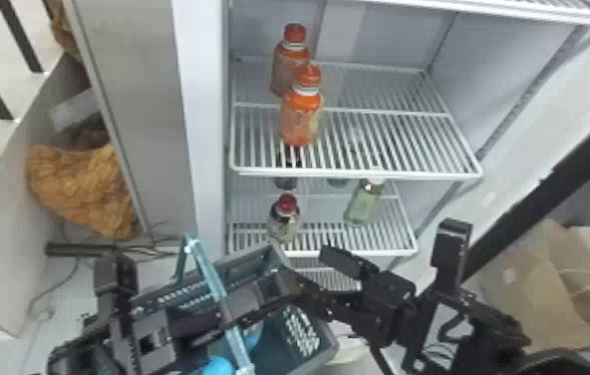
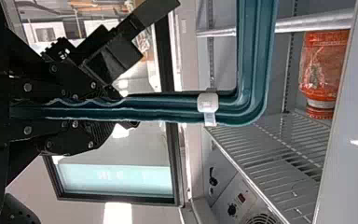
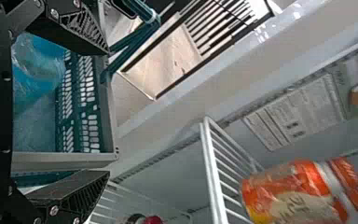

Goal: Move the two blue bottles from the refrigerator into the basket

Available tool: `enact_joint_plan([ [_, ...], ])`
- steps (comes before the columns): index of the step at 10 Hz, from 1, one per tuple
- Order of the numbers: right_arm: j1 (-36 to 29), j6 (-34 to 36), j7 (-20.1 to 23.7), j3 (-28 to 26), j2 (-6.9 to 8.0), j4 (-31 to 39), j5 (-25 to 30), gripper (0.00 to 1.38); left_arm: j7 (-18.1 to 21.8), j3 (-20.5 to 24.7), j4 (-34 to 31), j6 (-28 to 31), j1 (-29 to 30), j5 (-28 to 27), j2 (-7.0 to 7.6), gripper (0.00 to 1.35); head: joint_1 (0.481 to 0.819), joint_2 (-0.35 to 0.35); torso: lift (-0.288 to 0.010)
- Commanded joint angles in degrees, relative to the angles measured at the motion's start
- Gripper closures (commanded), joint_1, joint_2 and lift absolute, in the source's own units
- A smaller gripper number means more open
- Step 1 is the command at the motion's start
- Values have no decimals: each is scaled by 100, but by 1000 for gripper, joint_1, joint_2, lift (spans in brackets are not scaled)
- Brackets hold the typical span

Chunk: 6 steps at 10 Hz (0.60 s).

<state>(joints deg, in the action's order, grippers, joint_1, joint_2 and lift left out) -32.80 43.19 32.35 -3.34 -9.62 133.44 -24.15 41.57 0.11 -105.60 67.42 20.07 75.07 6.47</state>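
The head view looks forward and down from above the left gripper [image 1: 231, 305] and right gripper [image 1: 321, 279], past the basket [image 1: 330, 344] toward the refrigerator [image 1: 207, 99]. The left wrist view looks out close behind its fingers [image 2: 91, 140], along the handle [image 1: 212, 279]; the right, equally close, faces the basket between its fingers [image 3: 81, 28]. All three share the handle and refrigerator interior, beyond the fingers.

"Shop or lab?"
"Can't tell. The head view has a tall refrigerator [image 1: 205, 99] up the middle, drinks bottles [image 1: 301, 119] on wire shelves [image 1: 388, 144]."
"Homely?"
"Hardly: cardboard [image 1: 543, 294] lower right, loose cables [image 1: 152, 252] lower left."
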Motion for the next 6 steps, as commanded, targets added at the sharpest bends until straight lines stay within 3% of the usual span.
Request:
enact_joint_plan([
  [1, -136, -635, 26, -77, 30, -175, -110, 133, 1, 0, -8, -20, 18, 0, -5, 1202, 695, -200, -10],
  [3, -404, -1746, 79, -260, 74, -555, -236, 134, -8, 0, 6, -20, 32, 0, -5, 1202, 695, -218, -10],
  [6, -938, -3321, 96, -786, 206, -920, -247, 137, -17, 0, 6, -20, 46, -11, -14, 1202, 695, -299, -10],
])
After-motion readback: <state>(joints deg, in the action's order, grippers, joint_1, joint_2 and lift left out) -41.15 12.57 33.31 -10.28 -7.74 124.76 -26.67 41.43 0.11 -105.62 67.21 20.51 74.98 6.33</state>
